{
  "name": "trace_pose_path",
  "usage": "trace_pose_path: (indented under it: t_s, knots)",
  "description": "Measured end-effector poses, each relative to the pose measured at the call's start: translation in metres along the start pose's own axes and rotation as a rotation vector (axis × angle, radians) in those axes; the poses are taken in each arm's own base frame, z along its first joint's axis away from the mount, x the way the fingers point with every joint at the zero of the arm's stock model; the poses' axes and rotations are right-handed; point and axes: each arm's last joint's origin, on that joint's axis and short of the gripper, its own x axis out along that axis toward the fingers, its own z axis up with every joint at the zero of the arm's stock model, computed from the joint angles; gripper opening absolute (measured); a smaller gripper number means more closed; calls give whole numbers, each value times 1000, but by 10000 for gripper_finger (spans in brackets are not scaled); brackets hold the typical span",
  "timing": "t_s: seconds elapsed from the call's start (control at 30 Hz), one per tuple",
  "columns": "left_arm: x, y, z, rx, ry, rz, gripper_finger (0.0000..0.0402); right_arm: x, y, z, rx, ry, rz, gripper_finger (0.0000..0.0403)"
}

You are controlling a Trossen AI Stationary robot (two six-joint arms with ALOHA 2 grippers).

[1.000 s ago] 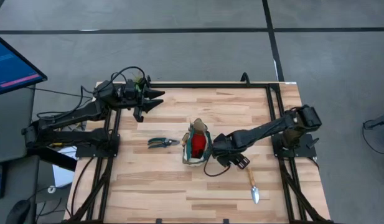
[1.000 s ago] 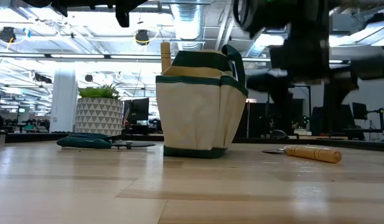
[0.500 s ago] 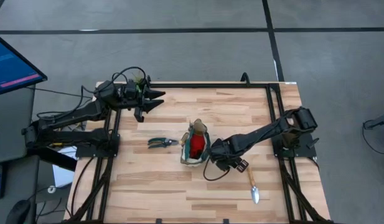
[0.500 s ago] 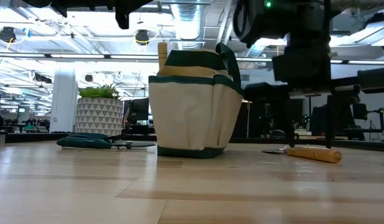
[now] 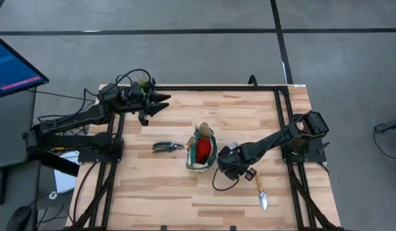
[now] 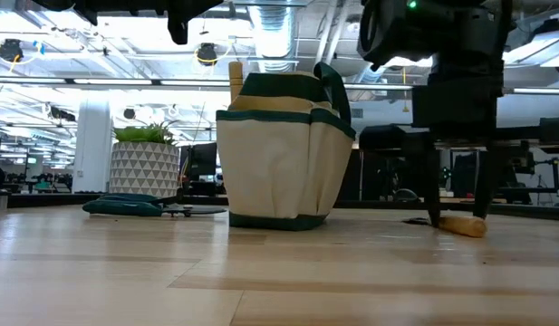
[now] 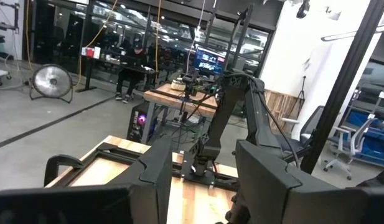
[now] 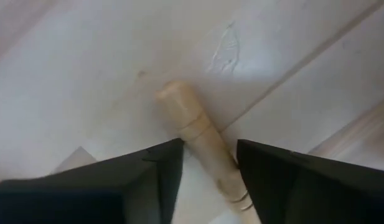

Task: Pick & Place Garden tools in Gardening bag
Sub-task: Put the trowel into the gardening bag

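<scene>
The olive-and-beige gardening bag (image 5: 201, 153) stands upright on its base mid-table, also in the low view (image 6: 284, 149). A red item (image 5: 203, 149) lies inside it, and a wooden handle (image 6: 236, 74) sticks up out of it. Dark-handled pruning shears (image 5: 167, 147) lie flat to its left. A wooden-handled trowel (image 5: 260, 189) lies flat to the bag's right. My right gripper (image 5: 248, 172) is open and low over another tool's wooden handle between the bag and the trowel, one finger on each side of it. My left gripper (image 5: 167, 101) is open and empty, high over the far left.
A green plant in a whitish patterned pot (image 6: 145, 163) stands at the far left corner behind my left arm (image 5: 114, 102). A monitor (image 5: 11, 64) stands off the table's left. Bare wood (image 5: 185, 199) lies along the near edge.
My right gripper has moved away from the bag toward the table's right and near edge, and has come down over the handle of the tool between the bag and the trowel, fingers closing. The bag has shifted a little toward the table's left.
</scene>
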Motion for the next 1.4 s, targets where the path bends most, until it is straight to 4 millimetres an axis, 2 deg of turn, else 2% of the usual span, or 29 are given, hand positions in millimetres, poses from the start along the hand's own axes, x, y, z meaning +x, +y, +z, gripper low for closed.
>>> trace_pose_path:
  t_s: [0.17, 0.27, 0.43, 0.7, 0.93, 1.0, 1.13, 1.4]
  knots:
    - [0, 0, 0, -1, 0, 0, 133, 0, -1, -1, 96, -9, 15, 54]
    - [0, 0, 0, -1, -1, 0, 133, 0, -3, 1, 156, -44, 28, 49]
    - [0, 0, 0, 0, -4, -1, 133, -4, -11, 1, 366, -100, 8, 49]
    - [0, 1, 1, 2, -23, 43, 133, -58, -30, -8, 676, -359, -176, 49]
    - [0, 1, 2, 2, -26, 46, 133, -90, -14, -42, 892, -460, -332, 49]
    - [0, 1, 2, 3, -27, 46, 133, -97, -8, -49, 938, -545, -394, 49]
    - [0, 1, 2, 3, -30, 49, 133, -115, -7, -57, 1009, -916, -559, 49]
    - [0, 2, 2, 3, -37, 72, 133, -97, -8, -70, 1054, -1205, -683, 49]
